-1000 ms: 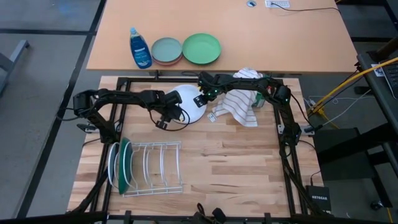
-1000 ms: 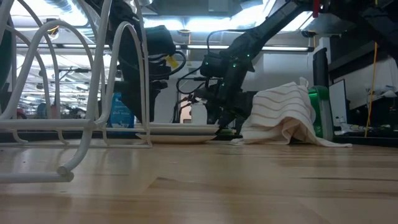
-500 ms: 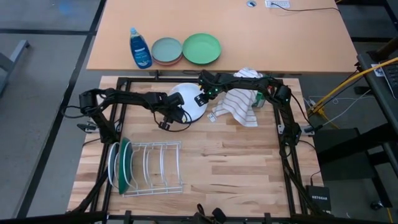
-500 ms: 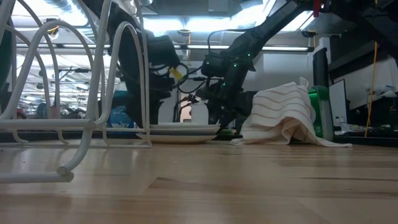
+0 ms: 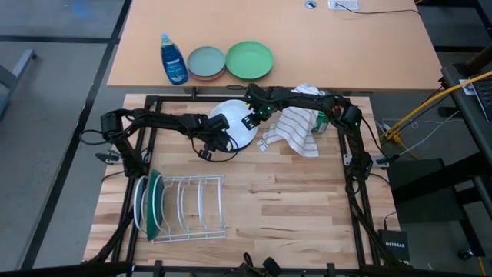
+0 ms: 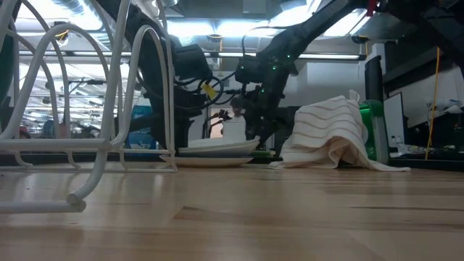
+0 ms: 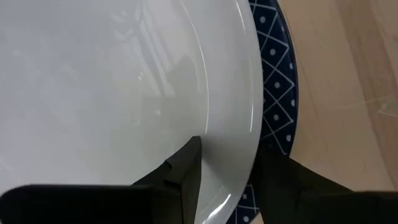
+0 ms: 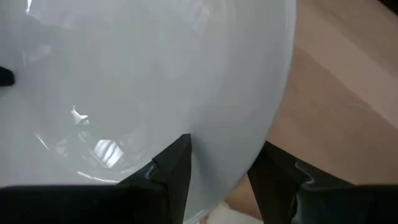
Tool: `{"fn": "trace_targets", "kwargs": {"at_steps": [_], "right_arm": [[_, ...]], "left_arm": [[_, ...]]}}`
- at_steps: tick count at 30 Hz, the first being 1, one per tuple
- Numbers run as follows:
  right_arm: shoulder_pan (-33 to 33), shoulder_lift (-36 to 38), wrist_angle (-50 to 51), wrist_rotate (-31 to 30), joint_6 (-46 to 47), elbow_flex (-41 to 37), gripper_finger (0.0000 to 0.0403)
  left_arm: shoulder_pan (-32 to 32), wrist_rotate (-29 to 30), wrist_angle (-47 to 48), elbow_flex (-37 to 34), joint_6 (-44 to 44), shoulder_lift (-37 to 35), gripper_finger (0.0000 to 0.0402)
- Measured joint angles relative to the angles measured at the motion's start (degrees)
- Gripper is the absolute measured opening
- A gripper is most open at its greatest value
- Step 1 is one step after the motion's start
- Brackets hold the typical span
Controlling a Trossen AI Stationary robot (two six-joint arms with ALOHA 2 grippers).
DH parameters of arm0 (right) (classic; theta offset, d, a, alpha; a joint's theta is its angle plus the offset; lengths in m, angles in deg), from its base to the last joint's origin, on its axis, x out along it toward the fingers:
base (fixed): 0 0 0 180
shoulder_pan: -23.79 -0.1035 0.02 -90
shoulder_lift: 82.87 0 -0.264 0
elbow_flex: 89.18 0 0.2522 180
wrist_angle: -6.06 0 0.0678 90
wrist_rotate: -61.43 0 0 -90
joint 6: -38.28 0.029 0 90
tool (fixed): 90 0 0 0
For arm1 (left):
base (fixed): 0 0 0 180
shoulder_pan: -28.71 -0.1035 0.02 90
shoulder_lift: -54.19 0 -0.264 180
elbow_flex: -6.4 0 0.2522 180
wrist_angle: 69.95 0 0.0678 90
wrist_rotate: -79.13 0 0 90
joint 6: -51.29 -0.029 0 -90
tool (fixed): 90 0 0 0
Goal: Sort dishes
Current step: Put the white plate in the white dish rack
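From above, both arms meet at the white plate (image 5: 233, 125) lying at the table's (image 5: 307, 200) far middle, beside a striped towel (image 5: 294, 131): the left gripper (image 5: 217, 132) is at its near-left rim, the right gripper (image 5: 252, 119) at its right rim. The rack (image 5: 184, 206) stands at the near left with a white and a dark green plate (image 5: 156, 203) already slotted upright, so I judge the step in hand to be lifting the next plate off the pile for racking. At table height, the white plate (image 6: 217, 147) tilts, its right edge raised off the plate under it, with the right gripper (image 6: 262, 127) at that raised edge and the left gripper (image 6: 190, 109) behind the rack (image 6: 87, 109) wires. In the left wrist view, the left gripper (image 7: 227, 174) has its fingers (image 7: 183, 171) spread astride the white plate's (image 7: 124, 87) rim, one above and one at the outer edge, with the blue patterned plate (image 7: 277, 99) under it; whether they press yet I cannot tell. In the right wrist view, the right gripper (image 8: 217, 165) likewise straddles the white plate's (image 8: 143, 87) rim, still part open. Next calls for a firm left pinch, the right drawing back, and a swing to an empty slot, turning the plate upright.
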Motion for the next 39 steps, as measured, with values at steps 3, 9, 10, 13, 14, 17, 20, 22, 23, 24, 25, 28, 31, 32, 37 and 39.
{"fn": "trace_targets", "kwargs": {"at_steps": [3, 9, 10, 13, 14, 17, 20, 22, 23, 24, 25, 28, 31, 32, 37, 39], "right_arm": [[0.00, 0.00, 0.24, 0.06, 0.00, 0.08, 0.0149], [-0.18, 0.04, 1.81, -2.52, 0.18, 0.09, 0.0149], [-0.22, 0.07, 2.41, -2.94, 0.57, 0.09, 0.0149], [-0.28, 0.15, 3.10, -3.86, 2.22, 0.07, 0.0149], [-0.26, 0.19, 3.12, -3.89, 2.73, 0.07, 0.0149], [-0.26, 0.22, 3.12, -4.10, 4.56, 0.07, 0.0149], [-0.26, 0.22, 3.12, -4.40, 5.91, 0.07, 0.0149], [-0.22, 0.22, 3.12, -4.83, 6.53, 0.07, 0.0149], [-0.22, 0.22, 3.13, -5.31, 7.18, 0.07, 0.0149], [-0.22, 0.22, 3.17, -5.87, 7.56, 0.07, 0.0149], [-0.22, 0.22, 3.16, -6.60, 7.74, 0.07, 0.0149], [-0.17, 0.22, 3.21, -8.84, 7.89, 0.07, 0.0149], [-0.15, 0.22, 3.21, -9.22, 7.93, 0.07, 0.0149], [-0.15, 0.22, 3.27, -9.16, 7.93, 0.10, 0.0149], [-0.12, 0.22, 3.51, -7.10, 7.92, 1.85, 0.0149], [-0.07, 0.22, 3.64, -6.31, 7.94, 2.68, 0.0149]], "left_arm": [[0.00, -0.02, -0.01, 0.00, 0.04, 0.04, 0.0118], [0.15, -0.07, 0.29, 0.00, 0.43, -0.17, 0.0118], [0.27, -0.05, 0.34, 0.00, 0.53, -0.19, 0.0118], [0.73, 0.12, 0.84, 0.00, 0.79, -0.47, 0.0118], [0.83, 0.33, 0.99, 0.00, 0.81, -0.47, 0.0118], [1.05, 0.44, 1.49, 0.02, 0.79, -0.47, 0.0118], [1.31, 0.45, 1.50, 0.00, 0.81, -0.47, 0.0117], [1.31, 0.44, 1.54, -0.02, 0.81, -0.47, 0.0117], [1.31, 0.42, 1.56, -0.02, 0.81, -0.47, 0.0117], [1.31, 0.39, 1.60, -0.02, 0.80, -0.47, 0.0117], [1.31, 0.39, 1.63, -0.02, 0.80, -0.47, 0.0117], [1.31, 0.35, 1.71, -0.02, 0.79, -0.47, 0.0117], [1.31, 0.26, 1.71, -0.04, 0.76, -0.47, 0.0117], [1.31, 0.22, 1.73, -0.04, 0.76, -0.47, 0.0117], [1.31, 0.14, 1.83, -0.06, 0.74, -0.49, 0.0117], [1.33, 0.11, 1.89, -0.07, 0.74, -0.49, 0.0117]]}}
